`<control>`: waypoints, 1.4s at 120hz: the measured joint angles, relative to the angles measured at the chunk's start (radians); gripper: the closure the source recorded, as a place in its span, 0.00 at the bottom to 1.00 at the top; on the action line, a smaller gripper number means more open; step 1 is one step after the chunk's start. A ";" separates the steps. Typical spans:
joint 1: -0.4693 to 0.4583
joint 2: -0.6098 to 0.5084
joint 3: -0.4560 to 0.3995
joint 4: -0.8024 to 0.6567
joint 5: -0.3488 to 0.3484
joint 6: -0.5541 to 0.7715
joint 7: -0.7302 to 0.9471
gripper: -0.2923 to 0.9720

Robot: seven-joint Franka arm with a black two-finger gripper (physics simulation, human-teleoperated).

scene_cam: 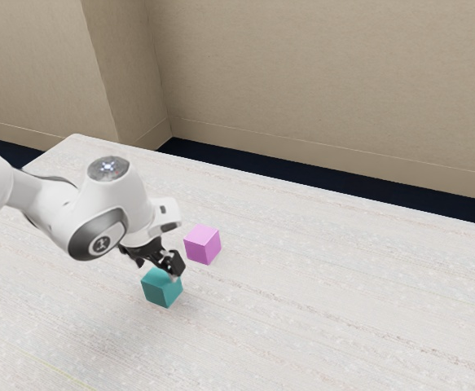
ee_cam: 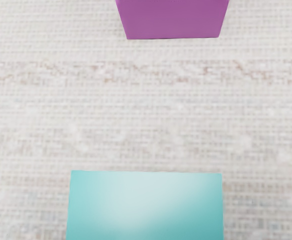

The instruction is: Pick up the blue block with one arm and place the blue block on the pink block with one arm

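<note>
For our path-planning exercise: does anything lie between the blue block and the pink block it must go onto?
Nothing visible does. The blue block is just under the hand, and a strip of bare table separates it from the pink block, whose top is free.

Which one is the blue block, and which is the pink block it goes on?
blue block point(scene_cam: 156, 292): exterior view, on its near side face.
pink block point(scene_cam: 196, 248): exterior view, on its near side face.

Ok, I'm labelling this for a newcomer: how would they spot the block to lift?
On the pale table, follow the white arm to its black end effector. Right under it is the teal block; its one neighbour, the pink block, differs by colour.
</note>
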 joint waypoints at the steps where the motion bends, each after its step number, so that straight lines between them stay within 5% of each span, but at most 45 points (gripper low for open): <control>1: -0.001 0.001 0.000 0.000 0.000 0.002 0.002 0.23; 94: -0.005 0.062 0.018 0.003 -0.092 0.088 0.119 0.23; 168: -0.005 0.116 0.018 0.138 -0.182 -0.157 0.277 0.23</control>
